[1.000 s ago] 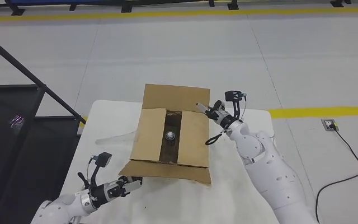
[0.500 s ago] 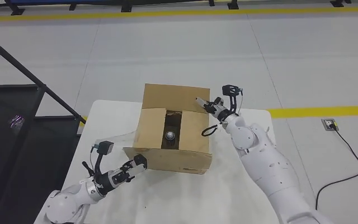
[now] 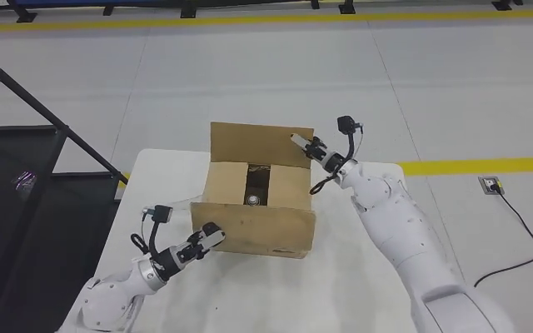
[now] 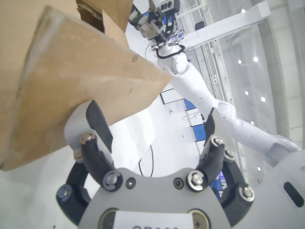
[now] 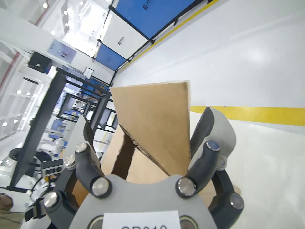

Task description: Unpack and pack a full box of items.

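Observation:
A brown cardboard box [image 3: 254, 229] stands mid-table. Its two side flaps lie folded in, and a gap between them shows a silver-capped item [image 3: 251, 199] inside. The near flap [image 4: 71, 72] stands up, with one finger of my open left gripper [image 3: 208, 237] [image 4: 155, 122] against its lower left corner. The far flap [image 3: 262, 141] [image 5: 155, 120] also stands up. My right gripper [image 3: 306, 147] [image 5: 145, 127] is open at that flap's right corner, with the cardboard between its fingers and close against one of them. The right arm [image 4: 155, 24] shows to the right of the box.
The white table [image 3: 166, 166] has free room to the left of the box and in front of it. A black metal frame [image 3: 50, 125] stands off the table's left side. A yellow floor line [image 3: 466, 166] runs behind the right arm.
The near flap went from lying flat outward to standing upright as my left gripper came in under it. My right gripper shifted onto the far flap's right corner.

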